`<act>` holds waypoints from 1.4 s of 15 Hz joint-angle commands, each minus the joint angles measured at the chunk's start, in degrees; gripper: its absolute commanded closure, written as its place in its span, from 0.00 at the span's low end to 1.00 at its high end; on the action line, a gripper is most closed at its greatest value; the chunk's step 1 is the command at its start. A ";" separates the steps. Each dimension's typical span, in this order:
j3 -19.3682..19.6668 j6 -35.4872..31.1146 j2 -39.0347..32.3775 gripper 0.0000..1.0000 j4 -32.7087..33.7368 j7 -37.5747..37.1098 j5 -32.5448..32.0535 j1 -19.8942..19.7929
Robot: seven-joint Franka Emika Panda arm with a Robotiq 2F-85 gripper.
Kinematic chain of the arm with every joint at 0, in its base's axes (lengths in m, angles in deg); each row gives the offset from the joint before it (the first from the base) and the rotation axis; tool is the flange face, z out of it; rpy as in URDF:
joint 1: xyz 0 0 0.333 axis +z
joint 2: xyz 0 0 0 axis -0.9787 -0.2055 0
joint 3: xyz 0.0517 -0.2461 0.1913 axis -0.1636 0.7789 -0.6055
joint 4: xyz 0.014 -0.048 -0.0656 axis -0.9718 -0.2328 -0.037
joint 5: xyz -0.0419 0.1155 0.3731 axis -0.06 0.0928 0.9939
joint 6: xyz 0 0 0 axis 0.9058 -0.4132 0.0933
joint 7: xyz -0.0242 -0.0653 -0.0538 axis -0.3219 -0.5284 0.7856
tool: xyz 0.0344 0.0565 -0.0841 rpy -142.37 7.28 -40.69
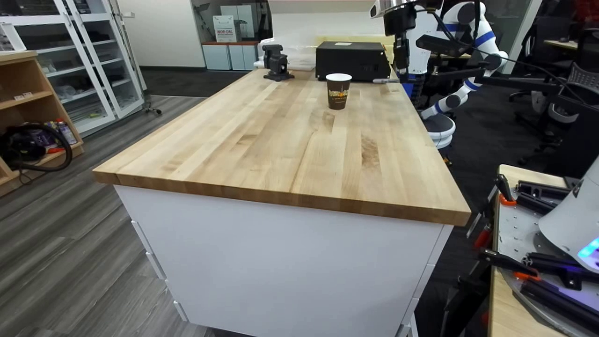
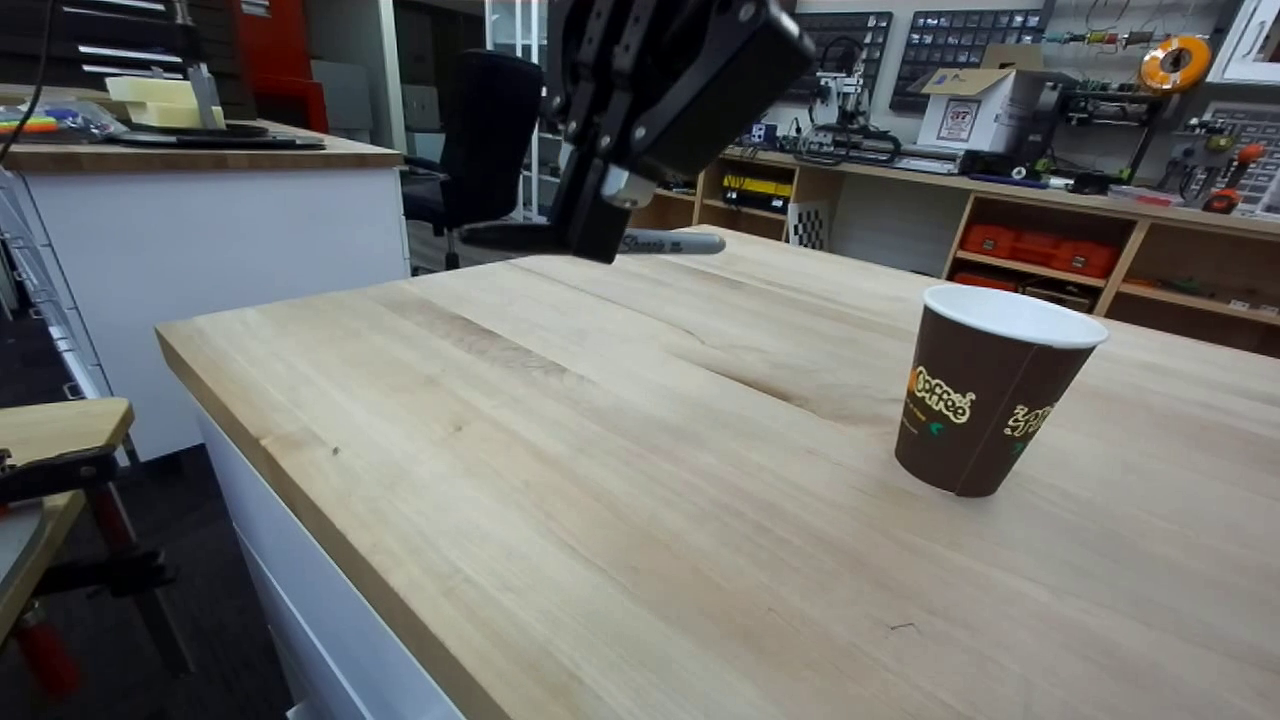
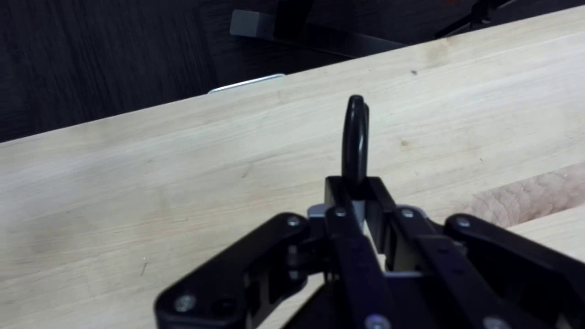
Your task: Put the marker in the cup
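Holding the marker (image 2: 668, 242), the hand (image 3: 355, 185) hovers above the table (image 2: 620, 460).

In an exterior view the camera stands far from the black two-fingered end effector (image 1: 401, 74), facing lengthwise along the pale wooden counter (image 1: 281, 140). In an exterior view the camera looks low and close across the counter, the white-rimmed brown paper cup (image 2: 985, 400) right of the end effector. Both exterior views share all three. The wrist view looks down along black fingers (image 3: 335, 189) onto the counter's edge.
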 commanded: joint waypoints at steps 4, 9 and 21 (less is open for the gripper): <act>0.16 6.78 -5.51 0.93 11.90 -0.12 3.55 -0.48; -0.08 14.03 -12.31 0.93 21.98 0.52 7.57 -1.96; -2.13 31.82 -31.49 0.93 51.54 -4.09 12.97 -6.46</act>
